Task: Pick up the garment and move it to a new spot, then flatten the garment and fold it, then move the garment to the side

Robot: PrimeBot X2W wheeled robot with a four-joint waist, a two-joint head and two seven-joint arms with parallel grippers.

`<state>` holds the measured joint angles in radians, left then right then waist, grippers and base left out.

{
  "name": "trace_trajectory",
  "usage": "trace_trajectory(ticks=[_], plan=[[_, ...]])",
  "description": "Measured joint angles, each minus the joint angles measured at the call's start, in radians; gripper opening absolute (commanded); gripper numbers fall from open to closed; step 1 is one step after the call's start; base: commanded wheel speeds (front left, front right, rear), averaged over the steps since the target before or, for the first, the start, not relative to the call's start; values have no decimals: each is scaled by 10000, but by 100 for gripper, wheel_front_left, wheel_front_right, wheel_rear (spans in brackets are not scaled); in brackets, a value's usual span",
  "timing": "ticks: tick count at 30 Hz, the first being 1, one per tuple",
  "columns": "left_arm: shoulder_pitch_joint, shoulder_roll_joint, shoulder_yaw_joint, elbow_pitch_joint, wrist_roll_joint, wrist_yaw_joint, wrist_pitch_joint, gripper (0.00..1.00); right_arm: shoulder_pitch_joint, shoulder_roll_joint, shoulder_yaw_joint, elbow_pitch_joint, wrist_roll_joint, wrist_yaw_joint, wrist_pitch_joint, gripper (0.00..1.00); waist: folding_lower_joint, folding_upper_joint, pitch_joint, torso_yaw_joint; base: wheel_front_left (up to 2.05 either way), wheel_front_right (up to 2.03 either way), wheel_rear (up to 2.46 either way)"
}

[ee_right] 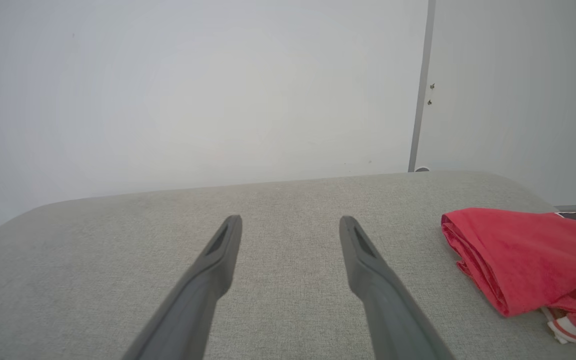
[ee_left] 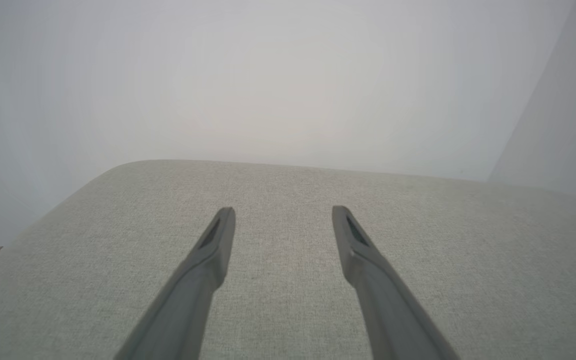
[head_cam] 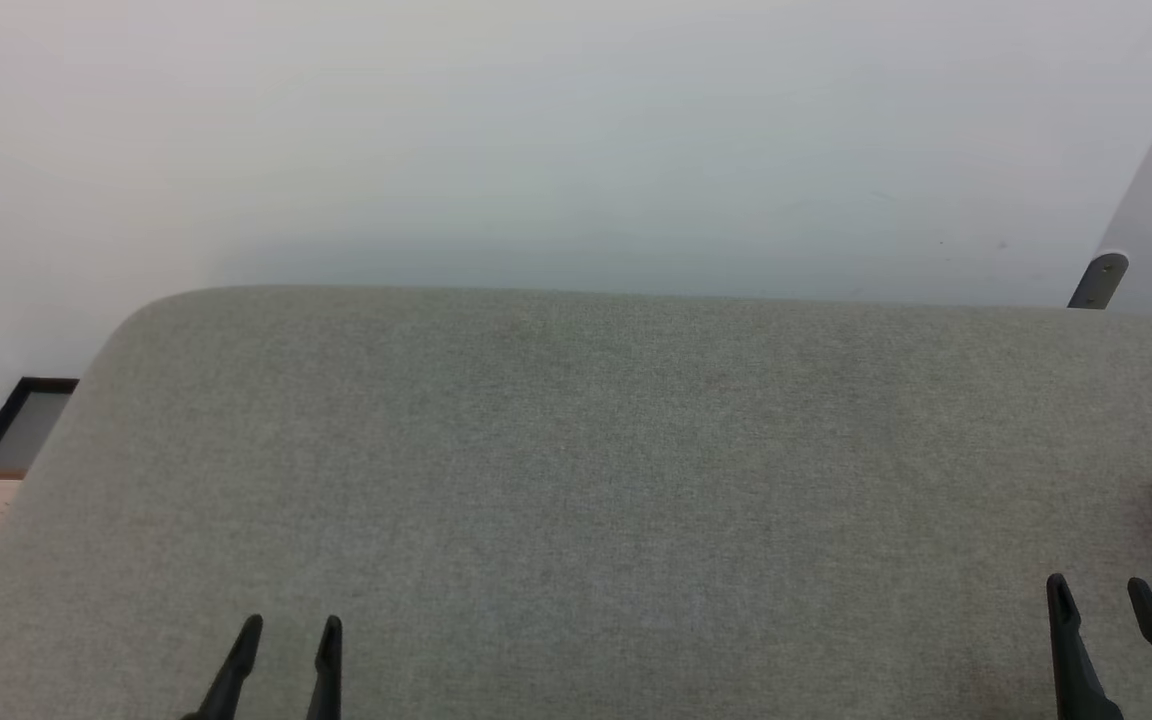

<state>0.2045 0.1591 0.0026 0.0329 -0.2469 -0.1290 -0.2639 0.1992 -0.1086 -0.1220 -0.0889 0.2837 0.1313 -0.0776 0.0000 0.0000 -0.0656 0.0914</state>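
Looking along the right gripper (ee_right: 290, 220): dark fingers (ee_right: 218, 260) spread wide, nothing between them, poised over a grey woven surface (ee_right: 118, 265) with rounded far corners. Off to the right and well apart from the fingers, the garment (ee_right: 523, 250) lying bunched and folded over on that surface, red cloth with part of a black white-outlined numeral at the view's right edge and red-and-white striped trim at its lower corner. Behind, a plain pale wall (ee_right: 193, 100), a grey vertical strip (ee_right: 420, 100), and two small dark marks (ee_right: 430, 94) just beside it.
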Motion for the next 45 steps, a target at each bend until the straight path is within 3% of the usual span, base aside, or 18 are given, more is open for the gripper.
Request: trace_trajectory(ticks=[34,35,41,45], plan=[[-49,-144,79,36,-573,0,2,100,199,393,58,-598,-198,0,211,100,0,0,26,-39,0,0,0],[-61,-159,146,-67,-571,0,4,0,199,395,65,-594,-198,0,224,0,0,0,32,-36,0,0,0],[141,-337,52,481,-633,12,19,0,206,514,61,25,-140,0,265,0,0,0,36,-42,0,0,0],[104,-355,61,579,-1312,13,226,0,183,522,61,230,516,0,349,0,0,0,57,-70,0,0,0]])
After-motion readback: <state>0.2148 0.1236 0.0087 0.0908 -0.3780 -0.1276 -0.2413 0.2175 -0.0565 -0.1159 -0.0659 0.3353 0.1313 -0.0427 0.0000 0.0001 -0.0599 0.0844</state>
